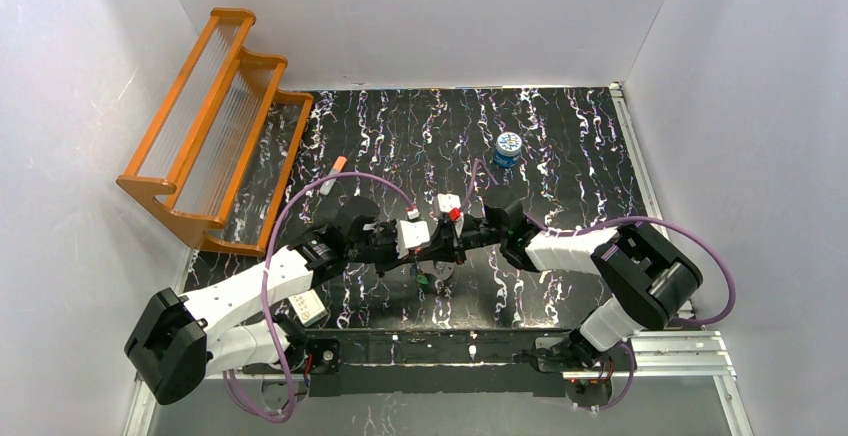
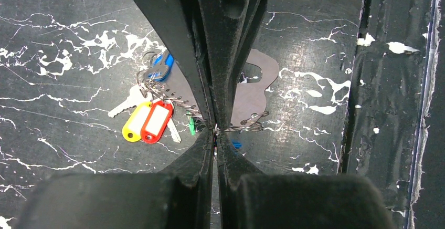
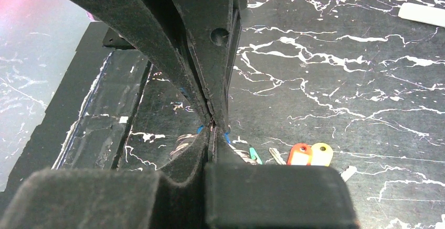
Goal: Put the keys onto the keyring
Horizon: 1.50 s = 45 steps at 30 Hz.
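black white-veined marble surface [image 1: 560,136], orange wooden stepped rack [image 1: 215,126] back left, left gripper [image 2: 215,130] jaws clenched on the thin twisted-wire keyring loop [image 2: 168,95], right gripper [image 3: 212,126] jaws pinched tight too, can't tell on what, small red, yellow, blue keys [image 2: 148,121] lying mid-surface by the loop

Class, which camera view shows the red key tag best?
The left wrist view: the red key tag lies large and clear beside the yellow tag. The right wrist view shows it small, its lower part hidden. The top view cannot resolve it.
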Motion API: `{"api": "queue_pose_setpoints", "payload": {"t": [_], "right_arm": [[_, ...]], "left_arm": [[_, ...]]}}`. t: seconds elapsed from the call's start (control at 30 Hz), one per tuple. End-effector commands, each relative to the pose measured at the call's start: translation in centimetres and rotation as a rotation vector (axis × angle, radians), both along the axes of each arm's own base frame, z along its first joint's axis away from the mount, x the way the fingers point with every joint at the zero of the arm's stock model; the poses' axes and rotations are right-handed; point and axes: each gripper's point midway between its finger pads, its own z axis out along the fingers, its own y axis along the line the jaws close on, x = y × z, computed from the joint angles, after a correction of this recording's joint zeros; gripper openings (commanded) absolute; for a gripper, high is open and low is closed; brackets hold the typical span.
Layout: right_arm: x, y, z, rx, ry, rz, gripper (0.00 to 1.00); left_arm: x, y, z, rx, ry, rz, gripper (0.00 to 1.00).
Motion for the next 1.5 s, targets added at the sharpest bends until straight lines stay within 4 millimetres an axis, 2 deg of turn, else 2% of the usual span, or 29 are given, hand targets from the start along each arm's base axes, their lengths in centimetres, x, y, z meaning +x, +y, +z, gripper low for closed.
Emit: {"api": "queue_pose_setpoints", "payload": {"t": [0.0,0.03,0.2,0.37,0.43,0.67,0.8,1.03,1.13,1.27,1.47], "right_arm": [[0.6,0.8,1.4,0.026,-0.031,0.009,0.01],[0.8,0.8,1.4,0.025,-0.029,-0.005,0.01],[0.9,0.2,1.9,0.062,-0.029,-0.074,0.01],[0.1,-0.2,2.8,0.136,-0.023,-0.074,0.01],[-0.3,-0.4,3.2,0.168,-0.021,-0.073,0.01],[-1.5,-1.0,5.0,0.277,-0.031,-0.06,0.01],[-1.7,-1.1,5.9,0.316,-0.019,-0.052,0.01],[-1.9,-1.0,7.0,0.368,-0.014,-0.039,0.01],[-1.9,-1.0,7.1,0.37,-0.015,-0.04,0.01],[-1.9,-1.0,7.0,0.366,-0.013,-0.041,0.01],[-1.9,-1.1,7.1,0.367,-0.012,-0.044,0.01]], "left_arm": [[0.1,-0.6,2.0,-0.057,-0.034,-0.005,0.0],[0.1,-0.5,1.9,-0.059,-0.031,0.011,0.0],[1.0,0.0,2.5,-0.113,-0.066,0.105,0.2],[0.9,0.4,4.3,-0.282,-0.121,0.181,0.33],[0.7,0.6,5.0,-0.358,-0.138,0.209,0.35],[-1.2,0.9,7.1,-0.583,-0.168,0.187,0.35],[-2.4,0.7,6.9,-0.619,-0.158,0.13,0.34],[-2.6,0.1,6.6,-0.626,-0.135,0.104,0.34],[-2.4,-0.1,6.4,-0.623,-0.122,0.111,0.29],[-2.1,-0.4,6.0,-0.612,-0.11,0.112,0.15],[-1.9,-0.7,5.4,-0.591,-0.089,0.117,0.15]]}}
